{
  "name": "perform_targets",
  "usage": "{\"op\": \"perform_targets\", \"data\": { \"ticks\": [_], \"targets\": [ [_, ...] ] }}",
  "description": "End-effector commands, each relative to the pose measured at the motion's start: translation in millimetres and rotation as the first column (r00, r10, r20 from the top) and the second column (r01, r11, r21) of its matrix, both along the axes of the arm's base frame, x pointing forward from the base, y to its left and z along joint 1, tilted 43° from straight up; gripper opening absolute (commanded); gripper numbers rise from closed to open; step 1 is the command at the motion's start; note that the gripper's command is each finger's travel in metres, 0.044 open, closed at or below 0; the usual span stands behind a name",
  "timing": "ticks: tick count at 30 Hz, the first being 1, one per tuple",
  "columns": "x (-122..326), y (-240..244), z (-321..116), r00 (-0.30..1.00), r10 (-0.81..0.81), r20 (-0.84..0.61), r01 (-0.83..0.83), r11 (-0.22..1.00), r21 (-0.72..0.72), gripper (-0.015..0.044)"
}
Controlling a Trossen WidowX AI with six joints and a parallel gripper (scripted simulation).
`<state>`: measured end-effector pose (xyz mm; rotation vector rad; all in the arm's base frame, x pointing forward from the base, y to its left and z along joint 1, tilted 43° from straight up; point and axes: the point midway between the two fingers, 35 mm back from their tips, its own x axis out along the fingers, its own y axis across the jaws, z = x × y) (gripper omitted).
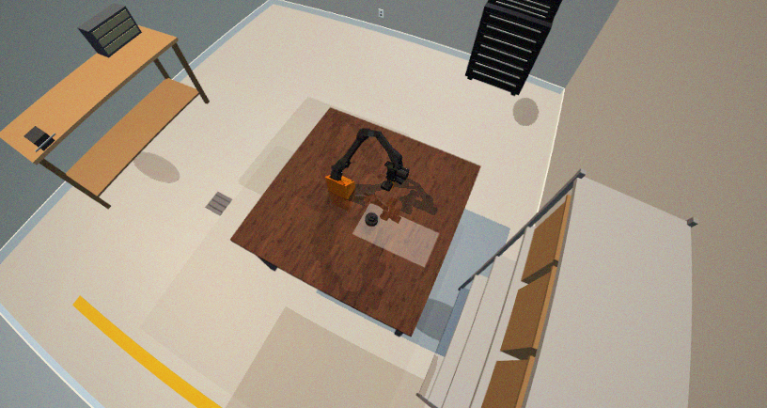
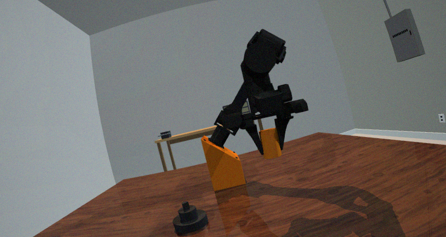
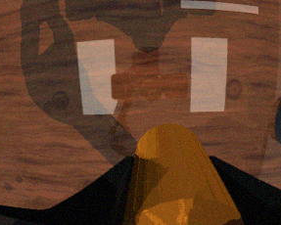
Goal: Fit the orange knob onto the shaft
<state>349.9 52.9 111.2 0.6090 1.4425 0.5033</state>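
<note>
The orange knob (image 2: 270, 143) (image 3: 173, 166) is held between the two black fingers of my gripper (image 2: 272, 150), which is shut on it. In the exterior view the knob hangs in the air, well above the table, its lower end reaching a little below the fingertips. The round dark pedestal (image 1: 371, 219) (image 2: 191, 221) stands on the table with its thin shaft (image 2: 185, 206) pointing up. In the wrist view a dark rounded edge at the right border may be the pedestal. The gripper is away from the pedestal, not above it. The shaft's flat side and the knob's hole are hidden.
The arm's orange base (image 1: 340, 188) (image 2: 227, 170) stands on the brown wooden table (image 1: 301, 211) (image 2: 359, 160), close to the pedestal. A pale bright patch (image 1: 411, 243) lies on the table top around the pedestal and to its right in the top view. The arm's shadow falls on the table.
</note>
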Motion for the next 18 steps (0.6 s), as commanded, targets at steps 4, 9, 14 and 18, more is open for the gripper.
{"op": "perform_targets", "data": {
  "ticks": [4,9,14,18],
  "targets": [
    [3.9,-17.2,-19.2,1.0,0.0,0.003,0.0,1.0,-0.009,0.0],
    [5.5,-27.6,-32.0,1.0,0.001,0.002,-0.001,1.0,-0.011,0.0],
    [6.3,-38.0,-44.9,1.0,0.001,0.001,-0.001,1.0,-0.012,0.0],
    [6.4,-46.2,-55.3,1.0,0.002,0.0,-0.002,1.0,-0.012,0.0]
  ]
}}
